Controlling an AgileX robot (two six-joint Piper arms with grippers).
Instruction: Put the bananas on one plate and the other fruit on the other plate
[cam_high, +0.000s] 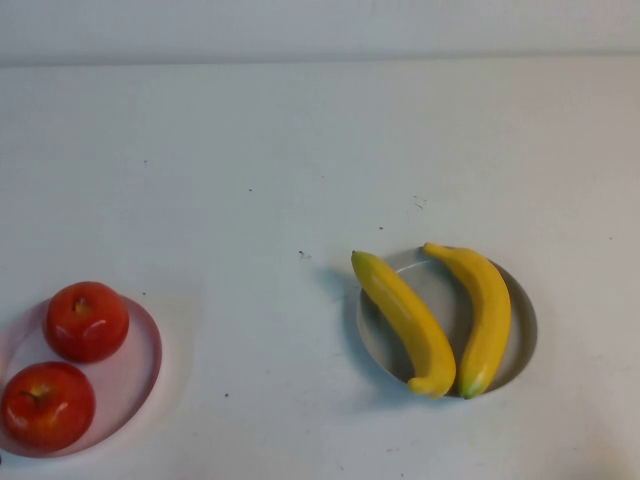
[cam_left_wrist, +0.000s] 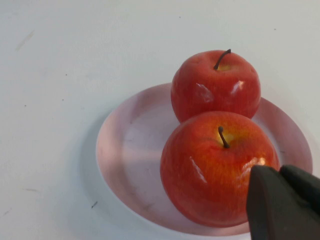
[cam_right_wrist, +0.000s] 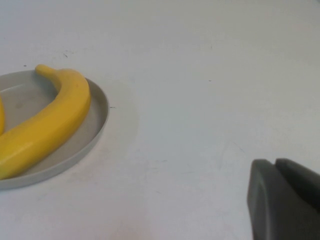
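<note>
Neither gripper shows in the high view: you see only both apples (cam_high: 86, 321) (cam_high: 46, 405) sitting on the pink plate (cam_high: 148, 350) at the near left, and both bananas (cam_high: 405, 322) (cam_high: 484, 312) lying side by side across the grey-blue plate (cam_high: 522, 340) at the near right, long axes running near to far. The plates are well apart on a bare white table (cam_high: 300, 150).

Your left gripper (cam_left_wrist: 283, 202), in its wrist view, is pressed together and empty, hovering just beside the nearer apple (cam_left_wrist: 215, 167); the second apple (cam_left_wrist: 216, 85) touches it behind.

Your right gripper (cam_right_wrist: 283, 197), in its wrist view, is likewise pinched shut on nothing, well off the grey-blue plate's rim (cam_right_wrist: 102, 112), one banana (cam_right_wrist: 47, 122) and a sliver of the other in sight.

Judging by this, the sorting looks finished; nothing blocks either arm.
</note>
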